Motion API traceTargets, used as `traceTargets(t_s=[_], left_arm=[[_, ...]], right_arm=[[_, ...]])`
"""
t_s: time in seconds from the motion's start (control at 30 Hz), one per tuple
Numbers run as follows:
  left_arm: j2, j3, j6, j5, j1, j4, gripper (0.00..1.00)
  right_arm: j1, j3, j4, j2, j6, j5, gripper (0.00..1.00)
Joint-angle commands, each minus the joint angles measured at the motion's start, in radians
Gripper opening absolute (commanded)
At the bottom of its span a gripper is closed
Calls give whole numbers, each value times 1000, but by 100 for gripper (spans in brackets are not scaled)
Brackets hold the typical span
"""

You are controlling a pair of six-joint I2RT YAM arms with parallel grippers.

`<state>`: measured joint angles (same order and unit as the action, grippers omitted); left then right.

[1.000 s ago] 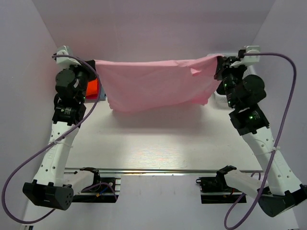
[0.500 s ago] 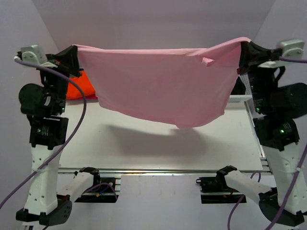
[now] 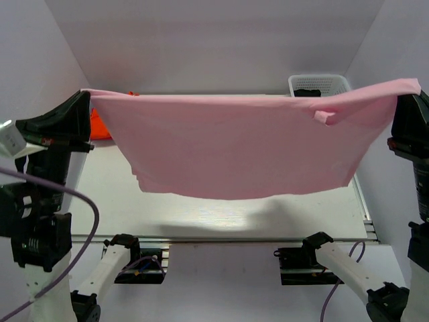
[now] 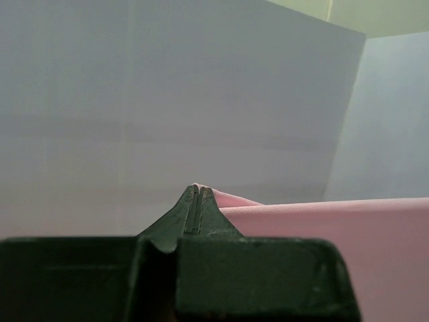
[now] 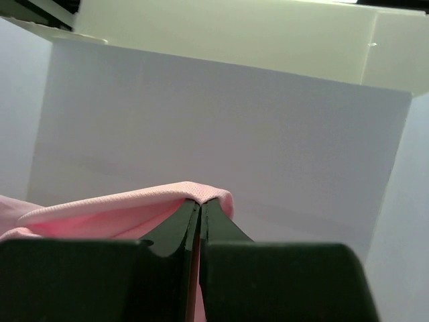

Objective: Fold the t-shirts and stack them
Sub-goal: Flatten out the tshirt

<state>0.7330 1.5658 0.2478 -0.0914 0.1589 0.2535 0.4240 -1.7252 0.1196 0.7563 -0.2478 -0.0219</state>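
Pink t-shirt (image 3: 234,144) in both closed tools (image 4: 198,196) (image 5: 200,205)

Light pink t-shirt (image 3: 234,147) hangs spread wide and taut above the desk, lower hem loose; bright orange t-shirt (image 3: 98,129) lies at the far left corner, mostly hidden

Table (image 3: 201,218): white, lit up front.
Far left: orange t-shirt (image 3: 99,127) lies there, half hidden.
Far right: white basket (image 3: 320,83) sits.

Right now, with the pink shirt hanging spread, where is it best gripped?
At its two upper corners, one from each side: the pink t-shirt hangs flat between left gripper and right gripper, both shut on its taut top edge.
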Motion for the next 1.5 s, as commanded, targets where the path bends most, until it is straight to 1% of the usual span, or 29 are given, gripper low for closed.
traceTargets(t_s=[0.0,0.2,0.3,0.43,0.47,0.53,0.57,0.6,0.67,0.7,0.73,0.8,0.87,1.0,1.07,1.13,1.17,1.27,1.3,1.33,1.4,1.43,1.47], left_arm=[[-36,2,5,-36,-7,29,0],[-70,-10,5,-59,-7,67,0],[-124,-79,28,-39,-7,58,0],[-161,-220,74,4,-7,12,0],[-170,-240,83,16,-7,12,0],[-170,-297,97,57,-7,3,0],[-161,-314,108,71,-7,3,0],[-161,-349,119,94,-7,-8,0],[-127,-381,143,123,-7,-17,0],[-115,-412,143,146,-7,-17,0],[-104,-429,153,157,-7,-28,0],[-66,-481,163,180,-7,-42,0],[-38,-519,185,194,-7,-51,0],[35,-624,208,258,-7,-106,0],[81,-651,208,269,-7,-132,0],[120,-673,208,289,-7,-171,0],[141,-685,208,303,-7,-184,0],[252,-685,208,323,-7,-223,0],[282,-670,208,335,-7,-223,0],[349,-653,208,335,-7,-238,0],[417,-616,199,360,-7,-267,0],[489,-583,199,375,-7,-267,0],[528,-563,199,384,-7,-267,0]], right_arm=[[1,-20,32,-21,-8,59,0],[-2,7,25,-58,2,62,0],[-1,55,14,-84,10,80,0],[-1,179,-35,-115,18,65,0],[-2,243,-72,-118,19,48,0],[-1,289,-106,-121,19,27,0],[-1,358,-144,-120,22,-5,0],[-2,378,-156,-121,27,-15,0],[1,461,-214,-111,28,-94,0],[1,522,-297,-106,28,-114,0],[1,576,-325,-98,25,-171,0],[-1,633,-398,-69,21,-238,0],[-4,677,-420,-14,5,-272,0],[-2,745,-509,86,-31,-282,0],[-5,782,-550,162,-35,-296,0],[-5,796,-590,225,-30,-346,0],[-4,797,-603,300,-31,-369,0],[-4,751,-626,379,-51,-429,0],[-8,739,-626,462,-56,-449,0],[-8,727,-624,489,-54,-458,0],[-14,675,-630,589,-54,-463,0],[-14,638,-632,636,-51,-466,0],[-22,621,-630,659,-50,-466,0]])
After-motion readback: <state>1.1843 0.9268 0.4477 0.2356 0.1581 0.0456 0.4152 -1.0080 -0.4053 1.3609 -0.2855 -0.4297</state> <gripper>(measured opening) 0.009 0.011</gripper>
